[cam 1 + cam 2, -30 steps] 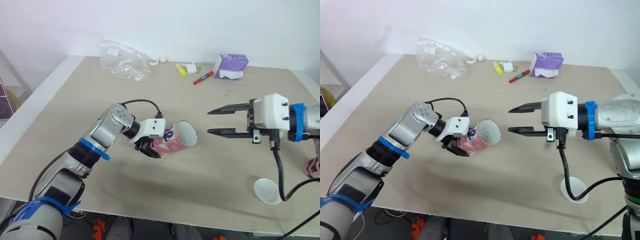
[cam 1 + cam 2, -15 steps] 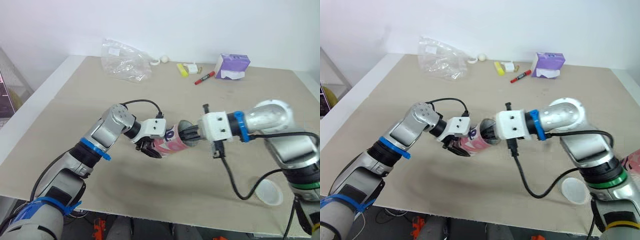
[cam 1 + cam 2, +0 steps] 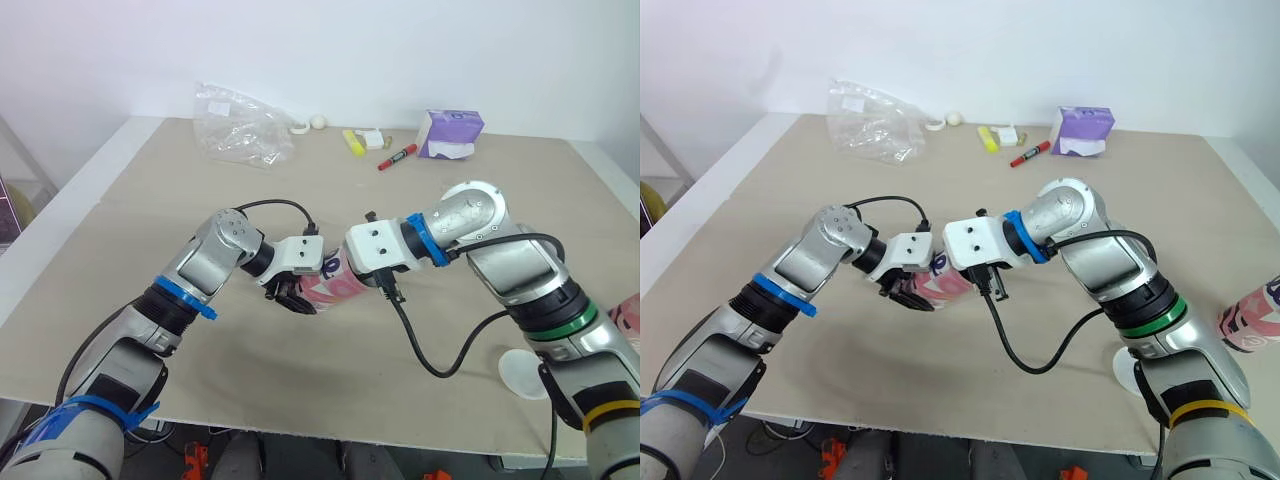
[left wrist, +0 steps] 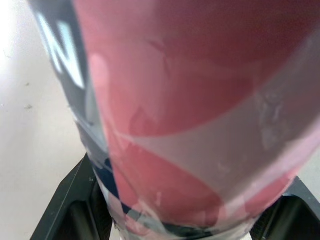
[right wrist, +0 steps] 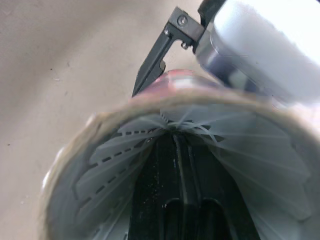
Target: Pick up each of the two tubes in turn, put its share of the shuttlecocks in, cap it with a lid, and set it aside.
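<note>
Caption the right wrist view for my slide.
Right claw, fingers together, reaches inside the pink tube among shuttlecock feathers while the left claw grips it outside.

Pink and white curved bands on the held tube (image 3: 335, 288), above a dark blue band with pale lettering (image 4: 60, 50); white feathers, some marked with dashed dark lines, on the shuttlecocks (image 5: 120, 145) inside; left gripper (image 3: 296, 298) and right gripper (image 5: 183, 165) black; second tube (image 3: 1252, 322) likewise pink, white and dark blue; lid (image 3: 524, 373) white; table (image 3: 130, 200) plain beige; tissue box (image 3: 450, 133) purple and white; marker (image 3: 397, 157) red, black in the middle; highlighter (image 3: 352, 142) yellow.
</note>
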Controlling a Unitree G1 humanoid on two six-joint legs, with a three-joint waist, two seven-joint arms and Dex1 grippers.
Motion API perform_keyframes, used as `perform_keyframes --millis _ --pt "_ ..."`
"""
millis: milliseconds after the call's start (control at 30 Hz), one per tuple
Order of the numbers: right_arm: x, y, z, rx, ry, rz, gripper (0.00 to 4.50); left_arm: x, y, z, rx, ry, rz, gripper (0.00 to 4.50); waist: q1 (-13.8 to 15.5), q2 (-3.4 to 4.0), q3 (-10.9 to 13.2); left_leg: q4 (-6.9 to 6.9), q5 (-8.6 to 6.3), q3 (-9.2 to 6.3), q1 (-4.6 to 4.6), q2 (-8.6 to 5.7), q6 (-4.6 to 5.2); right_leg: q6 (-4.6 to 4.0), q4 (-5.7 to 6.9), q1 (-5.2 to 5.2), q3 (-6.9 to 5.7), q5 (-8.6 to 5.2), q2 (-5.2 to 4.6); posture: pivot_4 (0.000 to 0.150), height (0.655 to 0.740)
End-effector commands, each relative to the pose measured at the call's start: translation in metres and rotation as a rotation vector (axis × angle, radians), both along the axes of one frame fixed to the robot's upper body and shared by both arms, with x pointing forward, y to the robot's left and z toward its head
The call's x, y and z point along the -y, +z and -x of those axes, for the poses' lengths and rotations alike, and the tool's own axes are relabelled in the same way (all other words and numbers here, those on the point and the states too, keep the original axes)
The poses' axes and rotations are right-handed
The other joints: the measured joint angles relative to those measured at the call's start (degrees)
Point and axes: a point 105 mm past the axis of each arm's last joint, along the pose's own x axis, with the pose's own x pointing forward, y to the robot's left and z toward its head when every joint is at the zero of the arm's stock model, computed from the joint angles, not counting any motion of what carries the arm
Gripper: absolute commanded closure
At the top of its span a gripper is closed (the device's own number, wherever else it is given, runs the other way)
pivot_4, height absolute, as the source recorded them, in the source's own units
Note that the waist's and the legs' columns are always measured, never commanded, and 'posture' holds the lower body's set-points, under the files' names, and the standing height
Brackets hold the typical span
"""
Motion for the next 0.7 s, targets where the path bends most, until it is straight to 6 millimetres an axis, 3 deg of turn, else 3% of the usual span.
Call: perform_keyframes --millis 33,333,467,700 --pt "-0.015 -0.019 0.007 -0.061 0.057 0.055 4.41 0.010 -0.006 0.003 0.017 -0.015 -0.008 1.60 -0.05 0.00 -0.05 0.00 0.00 0.00 0.01 0.00 0.00 0.00 0.00 0.00 0.00 0.00 0.00 0.150 0.7400" --pt "-0.024 -0.010 0.010 -0.052 0.097 0.041 4.41 0.009 -0.008 0.004 0.013 -0.010 -0.005 1.60 -0.40 0.03 -0.34 -0.01 0.00 0.00 0.04 0.01 0.00 0.00 0.02 0.01 0.00 0.02 0.02 0.150 0.7400" --pt "-0.005 0.020 0.012 -0.038 0.043 -0.036 4.41 0.007 -0.009 0.003 0.012 -0.003 -0.010 1.60 -0.34 0.03 -0.33 -0.03 0.00 0.00 0.02 0.00 0.00 0.00 0.02 -0.01 0.00 0.02 0.01 0.150 0.7400" --pt "0.035 0.048 0.026 -0.035 -0.048 -0.110 4.41 0.004 -0.011 0.003 0.010 -0.001 -0.015 1.60 0.83 0.07 -0.29 -0.08 -0.02 -0.04 -0.45 -0.10 -0.04 0.15 -0.05 -0.29 0.00 -0.18 -0.07 0.150 0.7400"
